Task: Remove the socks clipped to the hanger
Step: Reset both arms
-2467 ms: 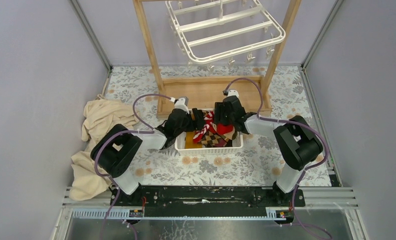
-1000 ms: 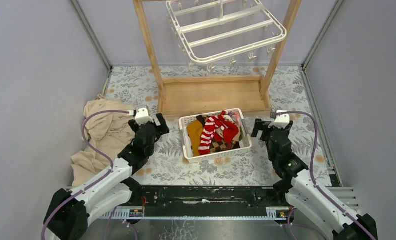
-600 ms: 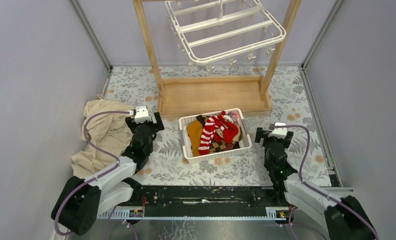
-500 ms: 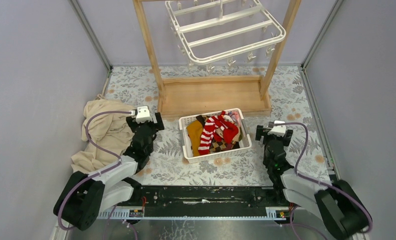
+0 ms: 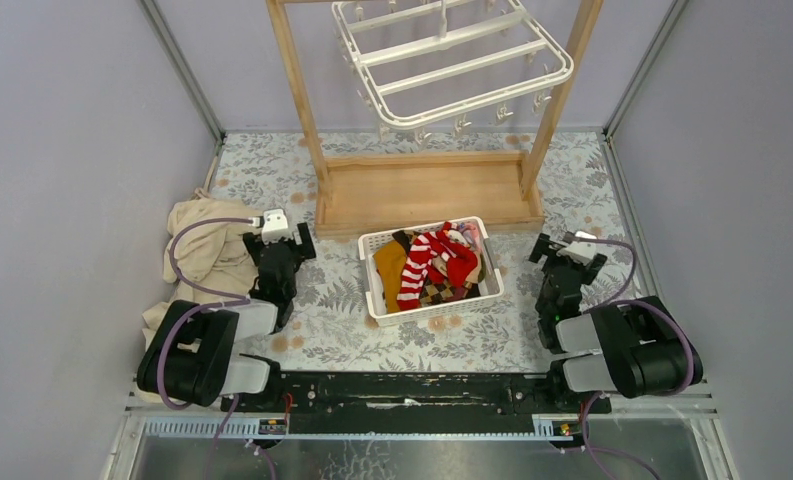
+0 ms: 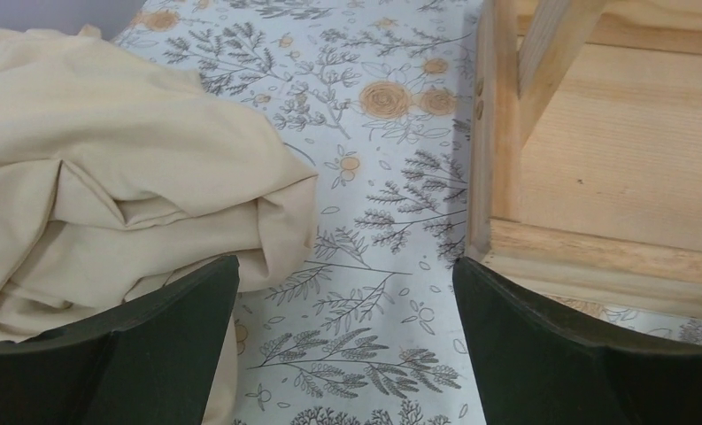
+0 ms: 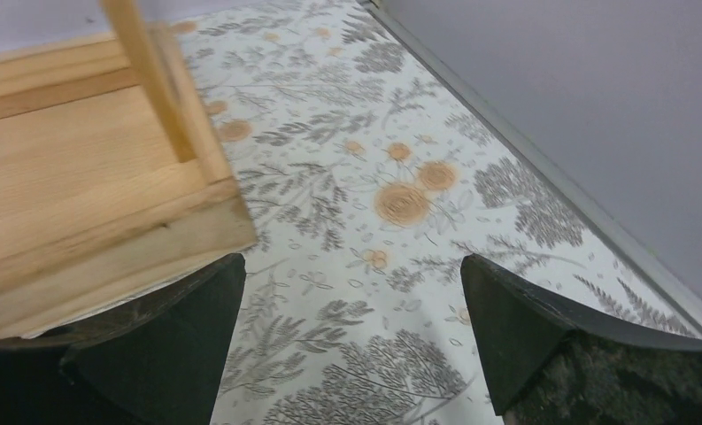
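The white grid hanger (image 5: pixel 452 62) hangs from the wooden rack at the back, and no sock shows in its small clips. The socks (image 5: pixel 434 265), among them red, red-white striped, argyle and mustard ones, lie heaped in the white perforated basket (image 5: pixel 374 300) at mid-table. Left of the basket, my left gripper (image 5: pixel 277 243) (image 6: pixel 344 266) stands open over the floral cloth with nothing between its fingers. To the basket's right, my right gripper (image 5: pixel 568 255) (image 7: pixel 352 261) is open as well and holds nothing. Both arms are folded back near their bases.
The wooden rack's base board (image 5: pixel 422 190) (image 6: pixel 613 177) (image 7: pixel 73 195) lies behind the basket, its two uprights rising at each side. A crumpled beige cloth (image 5: pixel 207 250) (image 6: pixel 126 195) lies at the left, close to my left gripper. Grey walls (image 7: pixel 595 106) close in both sides.
Both arms have drawn back from the basket and folded back toward their bases, each gripper swinging outward. The basket and the socks in it have shifted; the hanger has not moved.
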